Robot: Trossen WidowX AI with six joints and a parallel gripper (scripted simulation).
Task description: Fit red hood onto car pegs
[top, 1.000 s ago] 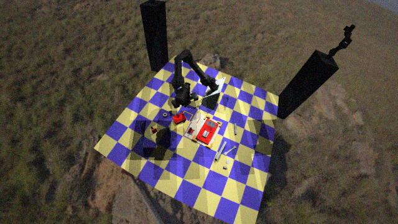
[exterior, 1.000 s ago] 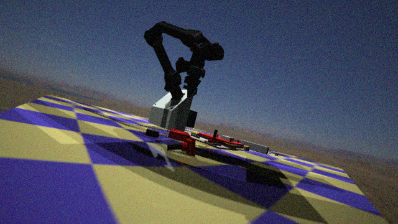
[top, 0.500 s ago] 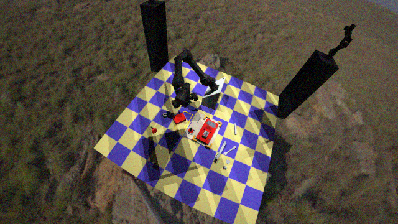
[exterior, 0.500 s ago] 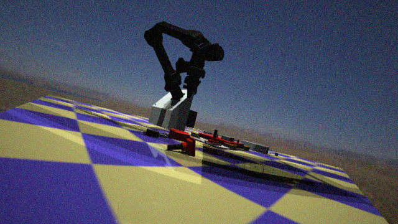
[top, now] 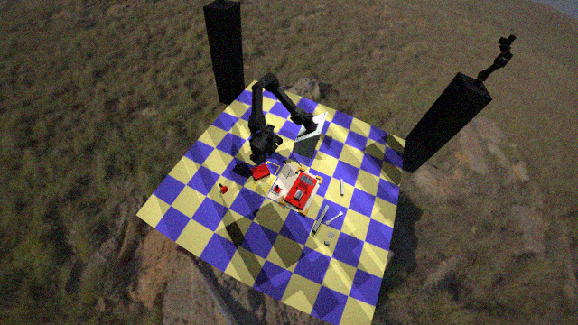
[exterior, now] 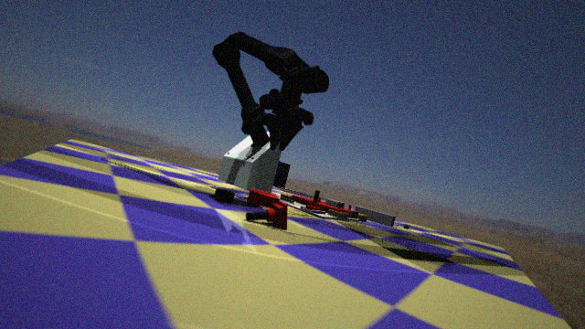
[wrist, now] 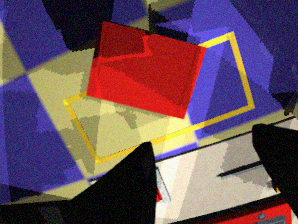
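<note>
- The tabletop [top: 205,236] [exterior: 210,279] has checks of yellow and blue-violet, with many shadows on it.
- Two tall black pillars stand by its edges, one at the left [top: 224,51] and one at the right [top: 444,119] of the top view; a thin black mechanism [top: 502,56] rises from the right one.
- The black arm [top: 256,106] [exterior: 235,75] goes up from its pale wedge-shaped stand [top: 320,123] [exterior: 238,171], bends sharply at the elbow, and comes back down, so that the gripper [top: 258,157] [exterior: 273,143] [wrist: 202,143] points to the tabletop.
- Its fingers are released and partly spread, with nothing grasped between them; they hang above the tabletop, near the hood.
- The white board [top: 289,173] [wrist: 197,172] lies beside the hood, and the red car chassis [top: 307,181] [exterior: 324,205] [wrist: 250,214] is on it, between yellow-orange corner pieces.
- The red hood [top: 260,171] [exterior: 262,197] [wrist: 147,70] is on the tabletop, off the chassis, turned askew over a yellow outline [top: 274,163] [wrist: 242,70].
- A black block [top: 243,170] [exterior: 224,196] is just beside the hood.
- Grey bars [top: 321,219] lie past the chassis.
- A small red-and-black piece [top: 223,190] [exterior: 280,216] stands apart from the board.
- The pegs are too small to tell, and I cannot read any writing.
</note>
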